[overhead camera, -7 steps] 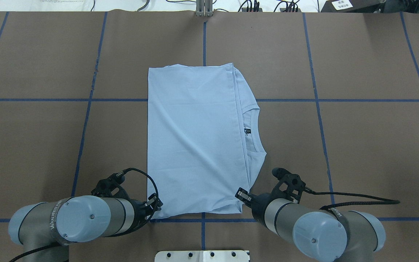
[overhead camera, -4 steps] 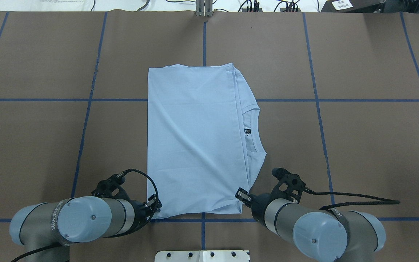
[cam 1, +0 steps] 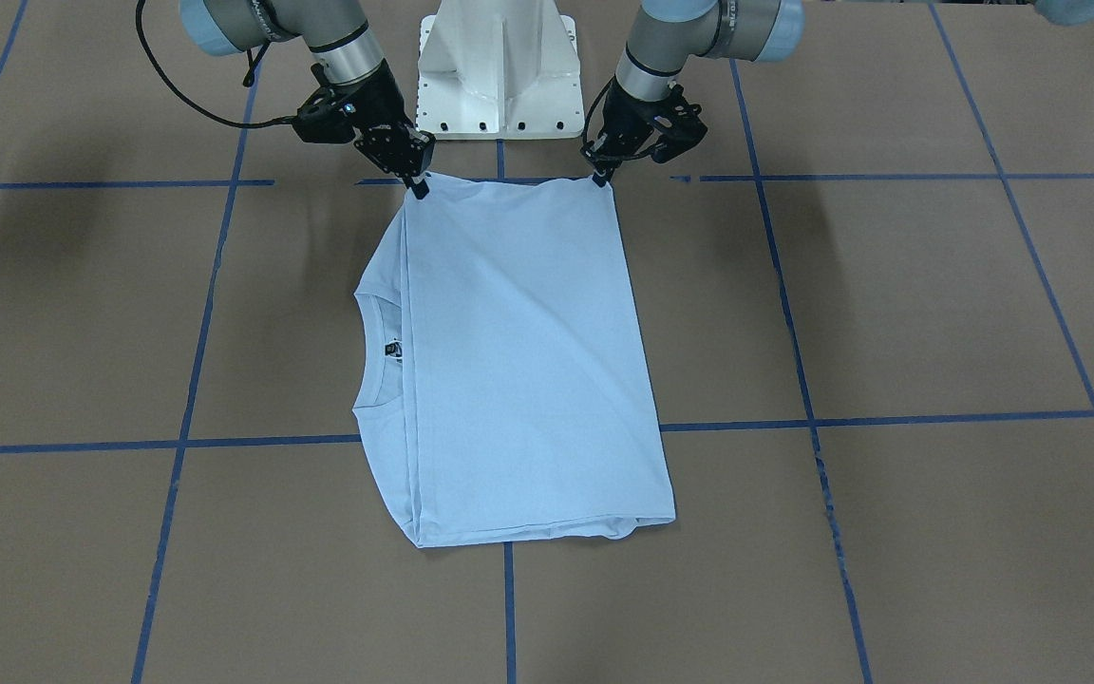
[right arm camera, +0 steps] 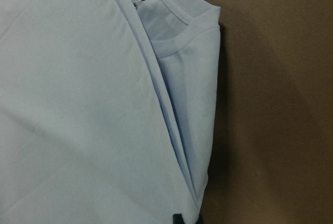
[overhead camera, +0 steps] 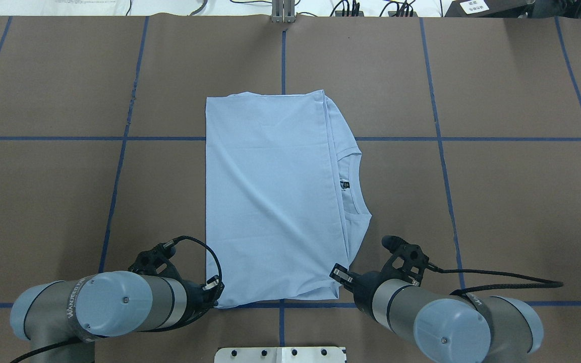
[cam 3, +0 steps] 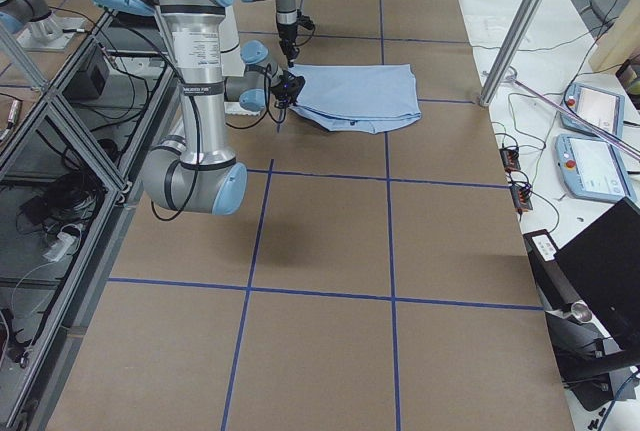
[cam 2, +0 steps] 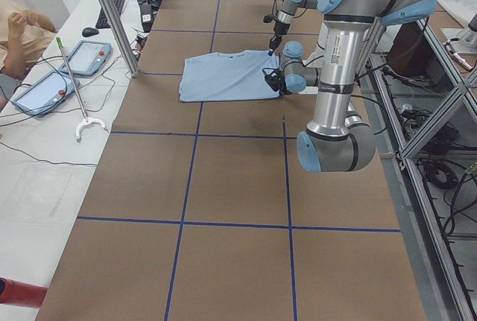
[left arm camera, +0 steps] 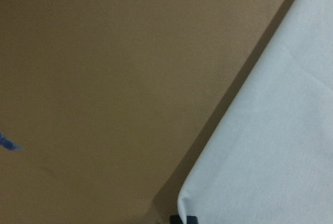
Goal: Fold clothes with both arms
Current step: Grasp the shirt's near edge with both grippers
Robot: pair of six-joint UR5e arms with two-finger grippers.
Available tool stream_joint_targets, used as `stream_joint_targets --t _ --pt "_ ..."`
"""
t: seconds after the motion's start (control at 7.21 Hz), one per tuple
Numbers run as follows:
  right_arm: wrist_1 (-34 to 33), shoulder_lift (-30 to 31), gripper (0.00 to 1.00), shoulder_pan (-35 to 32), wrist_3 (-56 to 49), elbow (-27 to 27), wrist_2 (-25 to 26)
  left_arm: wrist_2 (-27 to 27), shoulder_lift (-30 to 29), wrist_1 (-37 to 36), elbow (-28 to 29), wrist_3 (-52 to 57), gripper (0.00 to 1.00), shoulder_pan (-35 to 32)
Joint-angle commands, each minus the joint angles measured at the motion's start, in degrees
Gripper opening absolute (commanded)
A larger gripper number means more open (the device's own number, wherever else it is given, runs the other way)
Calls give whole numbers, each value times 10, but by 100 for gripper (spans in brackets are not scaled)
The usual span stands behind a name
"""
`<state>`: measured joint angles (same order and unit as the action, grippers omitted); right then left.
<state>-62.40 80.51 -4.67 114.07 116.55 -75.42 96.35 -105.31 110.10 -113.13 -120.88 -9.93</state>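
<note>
I am holding my left hand point(overhead camera: 216, 288) clamped on the near left corner of the T-shirt point(overhead camera: 270, 196), and my right hand point(overhead camera: 338, 275) clamped on its near right corner. The T-shirt is lying flat on the brown surface point(overhead camera: 497, 201), folded lengthwise, at mid-table. The collar point(overhead camera: 357, 181) and black neck label point(overhead camera: 344, 184) are showing along its right edge.

open table point(overhead camera: 497, 201) on both sides of the t-shirt point(overhead camera: 270, 191), white pedestal base point(cam 1: 498, 76) past its robot-side edge
</note>
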Motion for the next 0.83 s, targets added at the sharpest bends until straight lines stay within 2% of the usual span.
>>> stream_joint_targets --t 0.0,0.14,0.42,0.55,0.69 --pt "0 56 0 75 23 51 63 17 -5 1 -23 9 0 1" --pt "0 56 0 104 30 52 94 18 -5 2 -28 9 0 2" --pt "0 61 0 105 37 74 117 16 -5 -1 -66 9 0 0" --pt "-1 58 0 67 32 87 125 11 -13 -12 -63 9 0 -16" --pt "-4 52 0 36 9 78 120 12 -36 -20 -65 59 0 -84"
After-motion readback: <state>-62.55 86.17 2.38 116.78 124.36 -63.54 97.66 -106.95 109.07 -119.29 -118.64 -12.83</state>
